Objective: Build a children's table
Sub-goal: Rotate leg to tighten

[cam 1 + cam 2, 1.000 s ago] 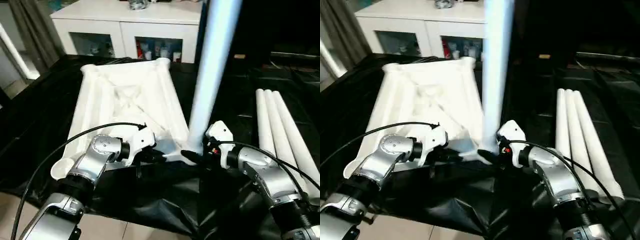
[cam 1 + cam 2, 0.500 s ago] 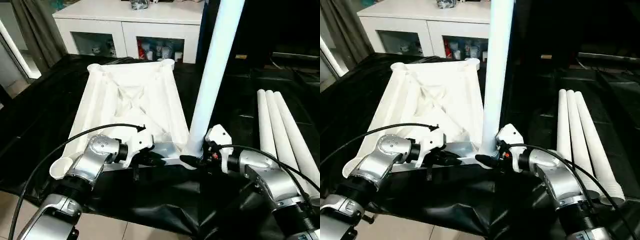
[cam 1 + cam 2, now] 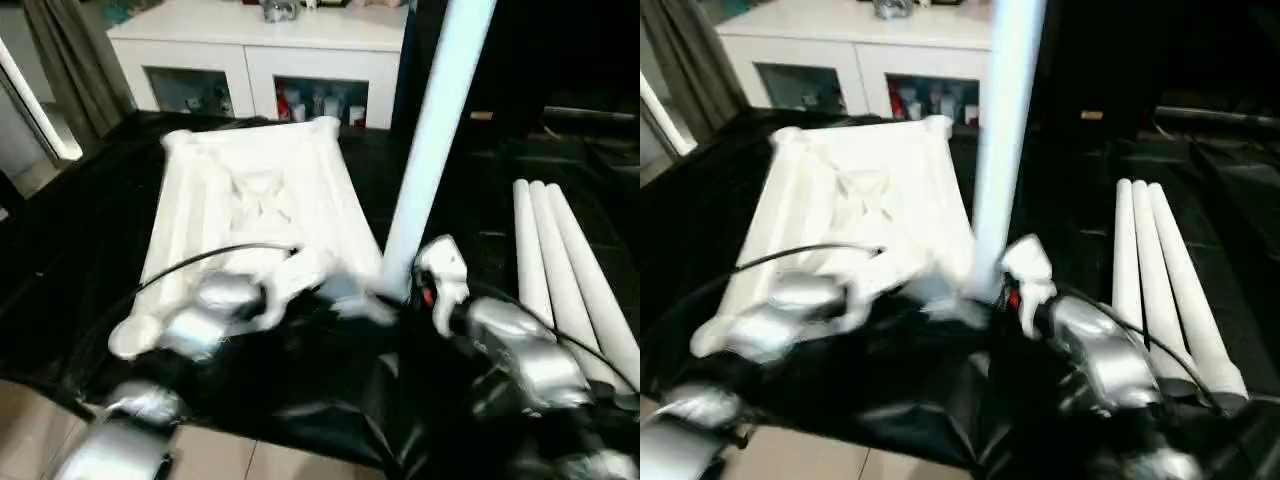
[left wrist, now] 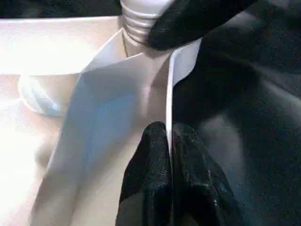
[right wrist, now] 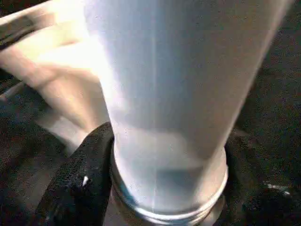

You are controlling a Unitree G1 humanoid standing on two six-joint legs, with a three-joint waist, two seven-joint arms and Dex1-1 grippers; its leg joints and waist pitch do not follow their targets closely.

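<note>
Table top (image 3: 255,215) lay ribs-up; left gripper (image 4: 168,141) pinched its near rim, right gripper (image 5: 164,188) clamped the upright leg (image 3: 432,140).

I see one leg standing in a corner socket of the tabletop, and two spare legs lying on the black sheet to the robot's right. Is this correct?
Not quite: three spare legs lie there, as the left eye view shows. One leg does stand at a corner of the tabletop, on the black sheet.

Both silver forearms reach inward, wrists angled toward each other. The left gripper (image 4: 170,141) is pinched tight, fingers together. The right gripper (image 5: 164,188) is clamped around the upright leg, its fingers at nine and three o'clock.
</note>
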